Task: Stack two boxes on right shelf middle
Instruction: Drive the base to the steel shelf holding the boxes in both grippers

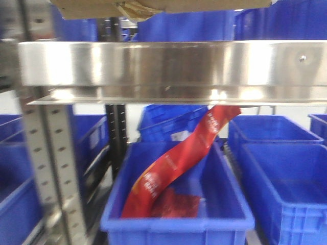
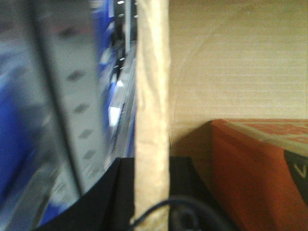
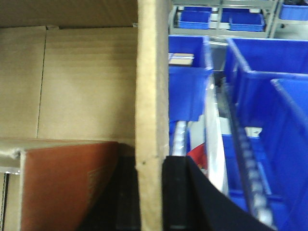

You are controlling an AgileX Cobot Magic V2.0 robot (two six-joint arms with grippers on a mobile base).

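Note:
A brown cardboard box [image 1: 153, 6] shows at the top of the front view, just above the shiny steel shelf [image 1: 168, 69] rail; whether it rests on the shelf is hidden. My left gripper [image 2: 151, 192] is shut on one upright wall [image 2: 151, 96] of this box, one black finger on each side. On the opposite wall [image 3: 151, 86] my right gripper [image 3: 151, 192] is shut the same way. An orange-brown carton [image 3: 67, 187] lies inside the box, also seen as an orange-brown block [image 2: 260, 173] in the left wrist view. A second box is not in view.
Below the shelf sits a blue bin [image 1: 173, 224] holding red packaging [image 1: 179, 158]. More blue bins [image 1: 286, 178] stand to the right and behind. A perforated grey upright [image 1: 51, 163] rises at the left, close beside the box [image 2: 72, 106]. Blue bins [image 3: 260, 67] lie past the right wall.

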